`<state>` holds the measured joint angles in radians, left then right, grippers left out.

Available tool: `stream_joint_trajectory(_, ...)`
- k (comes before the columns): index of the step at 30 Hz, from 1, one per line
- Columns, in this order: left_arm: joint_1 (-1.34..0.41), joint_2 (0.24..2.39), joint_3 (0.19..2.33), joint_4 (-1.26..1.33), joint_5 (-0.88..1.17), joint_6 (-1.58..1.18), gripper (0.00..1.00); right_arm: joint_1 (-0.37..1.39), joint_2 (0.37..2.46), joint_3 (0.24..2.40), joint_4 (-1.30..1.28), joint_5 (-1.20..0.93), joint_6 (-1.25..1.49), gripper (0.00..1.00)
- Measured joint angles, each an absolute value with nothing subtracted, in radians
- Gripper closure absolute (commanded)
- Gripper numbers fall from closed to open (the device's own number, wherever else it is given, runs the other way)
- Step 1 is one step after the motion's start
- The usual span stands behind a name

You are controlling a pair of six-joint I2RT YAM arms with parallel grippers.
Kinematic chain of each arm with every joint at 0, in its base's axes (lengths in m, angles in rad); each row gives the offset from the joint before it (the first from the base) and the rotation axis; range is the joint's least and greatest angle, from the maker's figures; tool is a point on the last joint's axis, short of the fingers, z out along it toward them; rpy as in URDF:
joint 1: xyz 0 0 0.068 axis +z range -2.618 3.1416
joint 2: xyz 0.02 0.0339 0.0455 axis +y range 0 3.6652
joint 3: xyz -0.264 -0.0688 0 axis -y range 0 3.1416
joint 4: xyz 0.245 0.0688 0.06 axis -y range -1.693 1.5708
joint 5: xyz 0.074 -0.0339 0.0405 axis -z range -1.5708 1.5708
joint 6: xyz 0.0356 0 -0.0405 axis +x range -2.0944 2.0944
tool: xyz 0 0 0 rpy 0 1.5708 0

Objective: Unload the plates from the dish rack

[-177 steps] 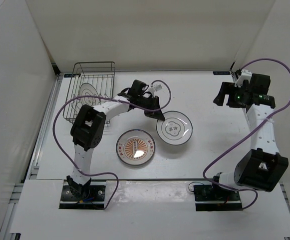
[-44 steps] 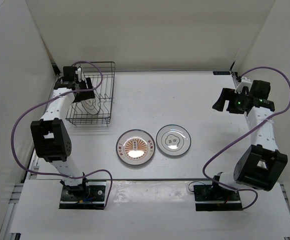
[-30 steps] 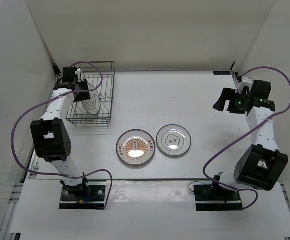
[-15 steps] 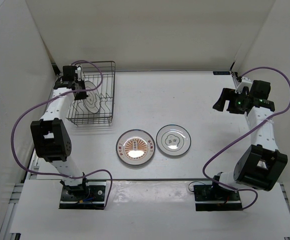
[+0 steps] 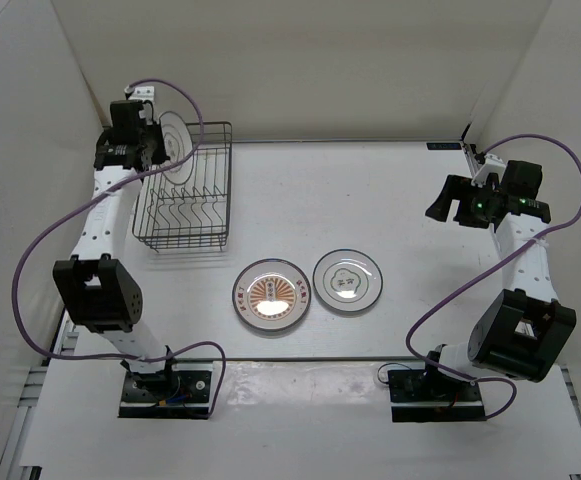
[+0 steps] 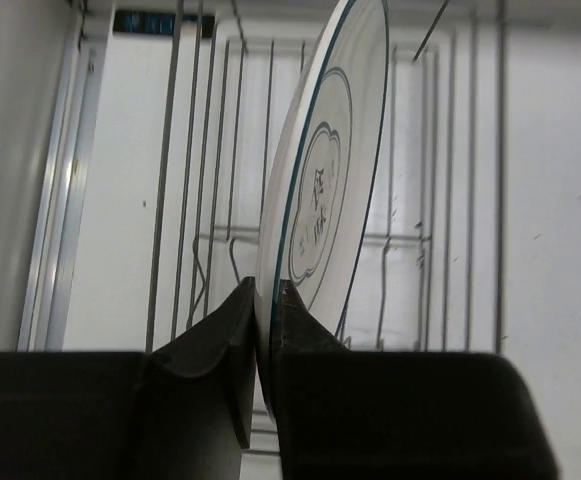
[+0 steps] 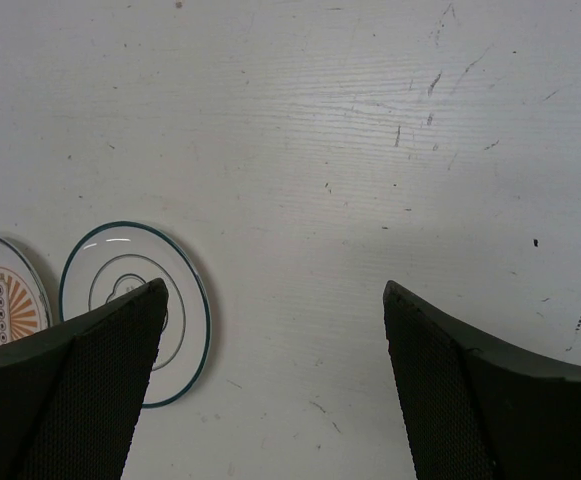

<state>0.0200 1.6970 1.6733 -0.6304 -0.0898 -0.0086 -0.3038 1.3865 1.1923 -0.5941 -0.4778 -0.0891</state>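
Lifted since half a second ago, the third plate (image 5: 175, 135) has left its slot. It stood down among the wires of the dish rack (image 5: 224, 185) then, and now it hangs on edge above the rack's far left corner, seemingly clear of the wires. The left gripper (image 5: 142, 150) has risen with it and swung toward the far side of the rack. The wrist view shows its two jaws pinched tight on the plate's lower rim. No plate shows in the rack now, so I judge the unloading nearly done, with only the carry and set-down left. The orange plate (image 5: 271, 294) and the other white plate (image 5: 348, 279) lie flat side by side on the table (image 5: 300, 190), well out from the rack's near right corner, unmoved. The right gripper (image 5: 442, 201), far to the rack's right, hovers spread wide and empty, just where it was
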Motion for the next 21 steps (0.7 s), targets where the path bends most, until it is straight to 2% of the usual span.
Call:
stream_joint_trajectory(6,0.012,1.615,1.725,-0.477,0.049,-0.081,1.00,-0.308,1.386,1.193,-0.581,-0.492,-0.026,0.10)
stream_joint_trajectory(11,0.003,1.616,1.808,-0.344,0.274,-0.245,1.00,-0.308,1.391,1.203,-0.572,-0.519,0.013,0.10)
stream_joint_trajectory(16,-0.089,1.716,1.897,-0.214,0.518,-0.450,1.00,-0.309,1.407,1.224,-0.572,-0.533,0.019,0.10)
stream_joint_trajectory(21,-0.261,1.870,1.868,-0.141,0.722,-0.567,1.00,-0.313,1.416,1.235,-0.574,-0.535,0.017,0.10)
